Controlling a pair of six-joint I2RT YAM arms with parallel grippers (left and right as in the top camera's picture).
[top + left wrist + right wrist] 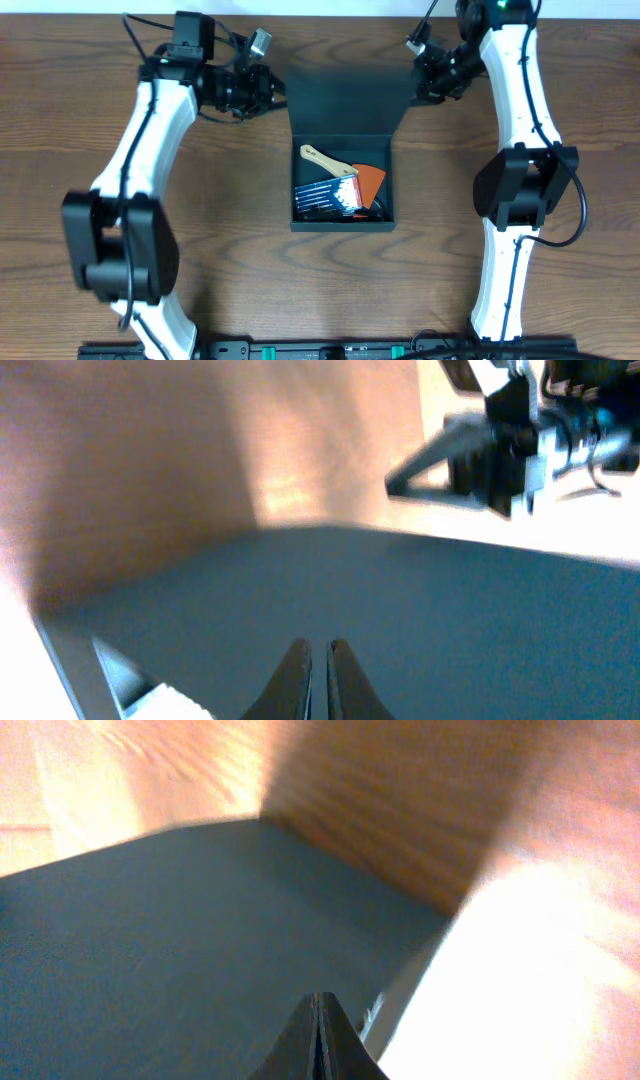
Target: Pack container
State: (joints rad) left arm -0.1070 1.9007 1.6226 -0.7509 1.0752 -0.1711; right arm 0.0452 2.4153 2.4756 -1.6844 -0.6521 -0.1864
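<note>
The dark teal-black container sits open mid-table, its flap lid folded back toward the far side. Inside lie a wooden-handled orange scraper and several blue-handled tools. My left gripper is shut at the lid's far left corner. In the left wrist view its fingertips are behind the lid, with nothing between them. My right gripper is shut at the lid's far right corner. Its tips are pressed together behind the lid.
The brown wooden table lies all round the box. The two white arms reach in from either side. A black rail runs along the front edge. The right arm's wrist shows across the lid in the left wrist view.
</note>
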